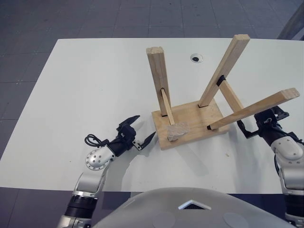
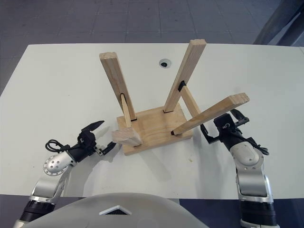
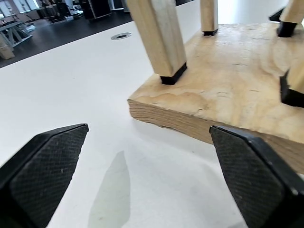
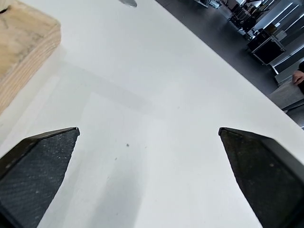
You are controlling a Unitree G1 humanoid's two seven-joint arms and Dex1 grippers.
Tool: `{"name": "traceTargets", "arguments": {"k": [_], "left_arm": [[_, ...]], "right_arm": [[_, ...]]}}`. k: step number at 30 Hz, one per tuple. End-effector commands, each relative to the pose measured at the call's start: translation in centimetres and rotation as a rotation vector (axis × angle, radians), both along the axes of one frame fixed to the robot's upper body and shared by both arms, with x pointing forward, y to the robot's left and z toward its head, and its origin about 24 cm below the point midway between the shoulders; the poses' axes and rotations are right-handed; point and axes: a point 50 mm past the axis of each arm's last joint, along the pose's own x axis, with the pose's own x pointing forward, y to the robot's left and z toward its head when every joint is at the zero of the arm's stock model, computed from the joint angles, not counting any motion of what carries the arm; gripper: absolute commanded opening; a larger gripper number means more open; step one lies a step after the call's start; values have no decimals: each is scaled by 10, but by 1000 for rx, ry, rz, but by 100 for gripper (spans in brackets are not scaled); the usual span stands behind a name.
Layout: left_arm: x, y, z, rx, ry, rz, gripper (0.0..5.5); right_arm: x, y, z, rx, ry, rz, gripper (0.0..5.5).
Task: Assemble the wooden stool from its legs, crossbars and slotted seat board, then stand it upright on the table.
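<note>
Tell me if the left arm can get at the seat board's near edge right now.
Probably yes. The left gripper sits open just beside the seat board, with only bare table between them and nothing in the way.

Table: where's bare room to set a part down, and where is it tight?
Free: the left of the table, bordered by the left gripper and seat board. Tight: around the right gripper, under the leaning leg.

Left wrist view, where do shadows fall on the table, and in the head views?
Left wrist view: one soft grey shadow on the table by the left gripper, short of the seat board. Left eye view: pale shadows spread from the board's near edge.
</note>
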Motion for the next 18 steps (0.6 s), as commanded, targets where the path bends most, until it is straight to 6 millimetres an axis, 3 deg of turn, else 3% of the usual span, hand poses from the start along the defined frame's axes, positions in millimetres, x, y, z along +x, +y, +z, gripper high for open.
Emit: {"name": "traceTargets", "arguments": {"k": [1,9,15,18], "left_arm": [[5,11,7,37,-18,40,475],[8,11,10,42,-17,28,475],[4,4,9,38,0,-18,475],[4,3,10,39,5,-40,475]], "right_arm": [[-3,2,-7,19,26,25,548],[-9,20,-19,68,56,81,548],[-26,50,-30,114,119,173,548],[-29,53,-30,115,125,180,548]]}}
